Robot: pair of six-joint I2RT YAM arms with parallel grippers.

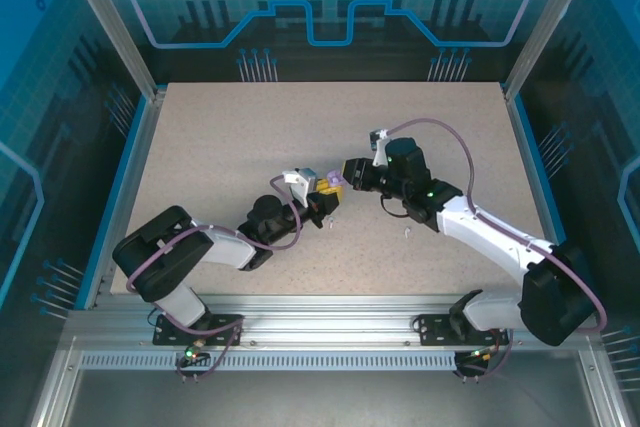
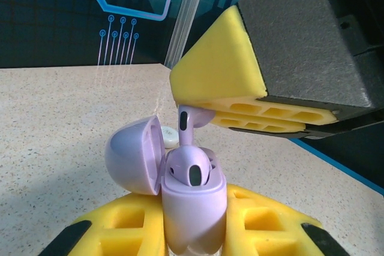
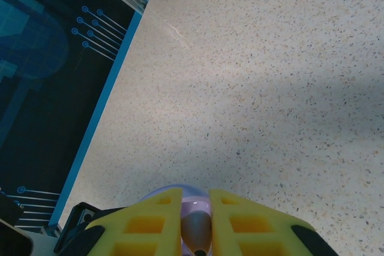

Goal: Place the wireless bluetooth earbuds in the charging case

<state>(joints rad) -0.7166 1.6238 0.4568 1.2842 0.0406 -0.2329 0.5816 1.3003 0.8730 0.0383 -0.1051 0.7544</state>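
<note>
While the speckled beige tabletop (image 1: 220, 147) carries a small white rounded item (image 2: 170, 137) just behind the case lid and two tiny white pieces (image 1: 408, 233), one near the right arm and one by the left gripper, none of these stands between the grippers.

The left gripper (image 2: 193, 232) has its yellow padded fingers clamped on the lower body of a pale purple rounded charging case (image 2: 195, 208). It holds the case upright, with the hinged lid swung back. The right gripper (image 3: 196, 223) is pinched tight on the upper end of a pale purple earbud (image 2: 185, 123).

That earbud hangs from the right fingertips just above the case's opening; whether it touches the case cannot be told. A second pale purple earbud (image 2: 191, 171) sits in the case, directly beneath and beside the held one.
</note>
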